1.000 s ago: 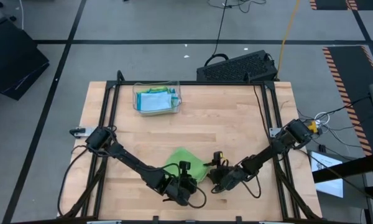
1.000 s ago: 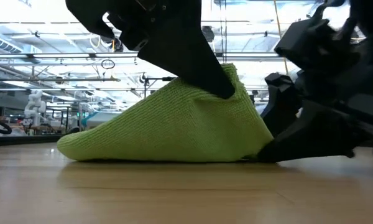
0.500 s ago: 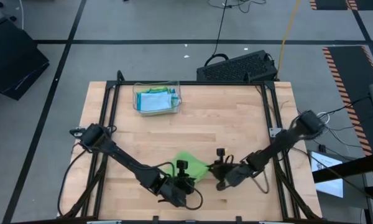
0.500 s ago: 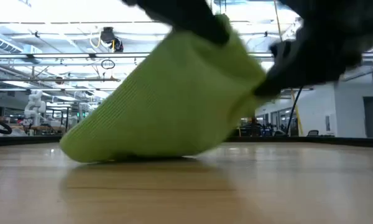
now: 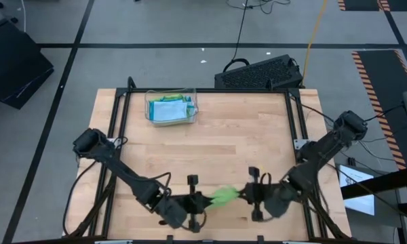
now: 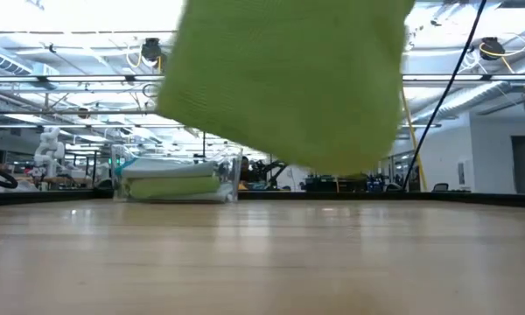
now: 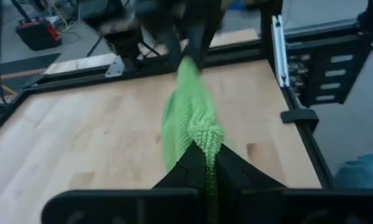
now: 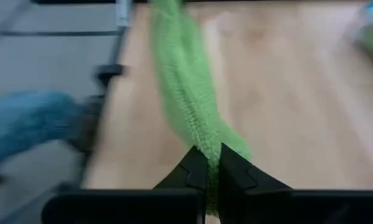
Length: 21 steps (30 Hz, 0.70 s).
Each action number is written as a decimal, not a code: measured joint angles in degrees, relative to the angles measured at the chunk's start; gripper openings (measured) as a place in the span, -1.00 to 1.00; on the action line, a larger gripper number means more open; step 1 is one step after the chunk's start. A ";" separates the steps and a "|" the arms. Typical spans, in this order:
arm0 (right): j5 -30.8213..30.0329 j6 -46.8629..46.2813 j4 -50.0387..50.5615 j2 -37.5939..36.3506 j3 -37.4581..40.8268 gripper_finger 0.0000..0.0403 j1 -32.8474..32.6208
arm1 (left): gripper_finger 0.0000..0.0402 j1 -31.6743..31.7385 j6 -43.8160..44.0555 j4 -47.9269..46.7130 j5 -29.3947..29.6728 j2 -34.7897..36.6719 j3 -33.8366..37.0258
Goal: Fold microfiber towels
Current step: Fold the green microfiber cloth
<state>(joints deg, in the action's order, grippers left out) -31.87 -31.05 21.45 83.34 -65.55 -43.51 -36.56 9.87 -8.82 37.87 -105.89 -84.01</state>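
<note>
A lime green microfiber towel (image 5: 223, 196) hangs between my two grippers near the table's near edge, gathered into a narrow band. In the low view the towel (image 6: 289, 79) hangs as a broad sheet, its lower edge clear of the table top. My left gripper (image 5: 202, 200) is shut on its left end and my right gripper (image 5: 245, 195) on its right end. More towels, light blue and green, lie in a clear tray (image 5: 171, 108) at the far left. My left gripper (image 7: 206, 163) pinches a bunched end of the towel (image 7: 205, 134) between its two fingers, slanting down from the table's left. The cloth runs from there across to the other gripper, lifted clear of the table. My right gripper (image 8: 210, 163) pinches the opposite bunched end of the towel (image 8: 205, 140) between its two fingers, slanting down from the table's right. The cloth stretches away from the fingers as a narrow band, and the rest hangs below, off the table.
The clear tray (image 6: 175, 179) stands at the table's far left. A black case (image 5: 258, 73) lies beyond the far edge. The black frame rails (image 5: 119, 129) run along the table's sides. Bare wood (image 5: 237, 135) lies between the tray and the grippers.
Both grippers have risen, the right one also moving toward the table's near edge and toward the right. The green towel, which lay heaped on the table with its left part resting there, is now lifted clear and drawn out between them.
</note>
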 joint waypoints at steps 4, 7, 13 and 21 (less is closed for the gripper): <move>3.89 -4.76 1.83 0.36 -3.91 -0.97 -3.29 | -0.95 -2.31 0.30 -0.21 -0.31 -0.17 -0.02; 5.41 -7.62 1.05 0.36 -4.36 -0.97 -3.60 | -0.90 -3.21 1.28 0.02 -0.23 -0.11 -0.17; 6.49 -9.20 0.70 1.24 -1.34 -0.97 -0.66 | -0.97 -2.91 4.94 -1.48 4.02 -1.48 -0.04; 21.16 -11.82 -3.33 1.89 3.97 -0.97 2.87 | -0.93 -1.70 11.62 1.00 -5.61 -4.33 0.09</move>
<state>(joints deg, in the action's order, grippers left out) -10.71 -42.86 18.13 85.23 -61.57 -40.64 -38.26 21.49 -7.82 32.26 -110.21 -83.92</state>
